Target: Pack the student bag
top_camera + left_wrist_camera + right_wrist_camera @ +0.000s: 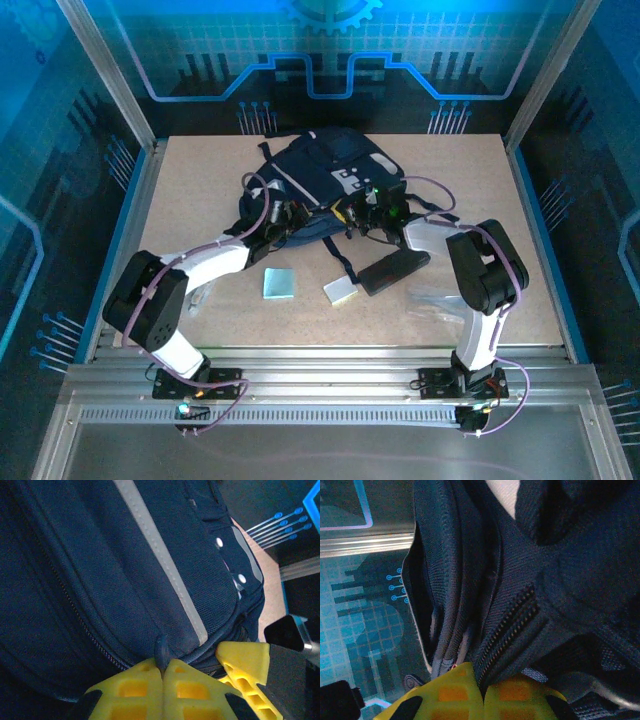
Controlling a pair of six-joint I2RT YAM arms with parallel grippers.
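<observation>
The student bag [330, 175], dark navy with grey-white stripes, lies at the back middle of the table. My left gripper [287, 214] is at its near left edge. In the left wrist view this gripper [164, 669] is shut on a small navy tab of the student bag [125, 580], next to a zipper line. My right gripper [366, 211] is at the bag's near right edge. In the right wrist view it [482, 682] is shut on a fold of the student bag [530, 580] beside the zipper teeth. The bag's inside is hidden.
On the table in front of the bag lie a light blue pad [279, 284], a pale block [341, 291], a black pencil case [393, 272] and a clear plastic item [437, 300]. Black straps trail from the bag. Glass walls enclose the table.
</observation>
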